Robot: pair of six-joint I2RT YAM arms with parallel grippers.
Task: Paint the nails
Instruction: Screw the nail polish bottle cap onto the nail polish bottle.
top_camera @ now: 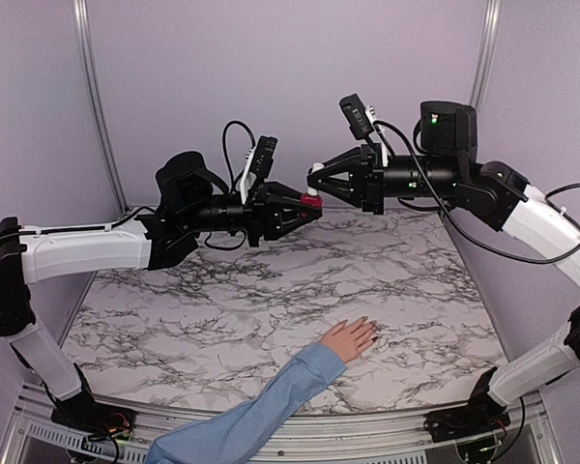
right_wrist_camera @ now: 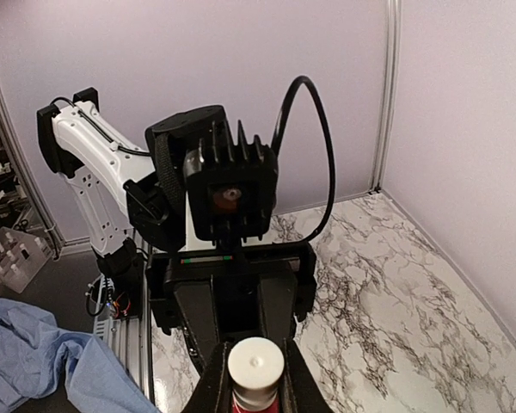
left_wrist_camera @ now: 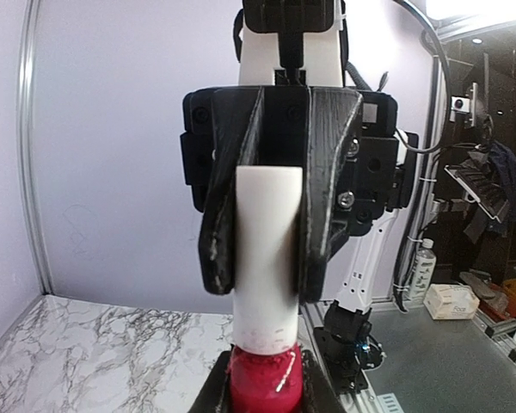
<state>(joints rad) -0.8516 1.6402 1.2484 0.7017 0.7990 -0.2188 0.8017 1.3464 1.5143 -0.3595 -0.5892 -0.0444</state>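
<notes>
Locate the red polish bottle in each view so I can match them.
Top external: polish bottle mid-air at centre, between left gripper and right gripper.
Left wrist: bottle bottom centre, white cap above it.
Right wrist: bottle bottom centre, cap end-on.
Shared landmark: marble tabletop.

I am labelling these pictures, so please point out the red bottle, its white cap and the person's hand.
red bottle (left_wrist_camera: 267, 383), left wrist view, on its red body.
white cap (left_wrist_camera: 268, 258), left wrist view, middle of its side.
hand (top_camera: 349, 339), top view, on the back of it.
</notes>
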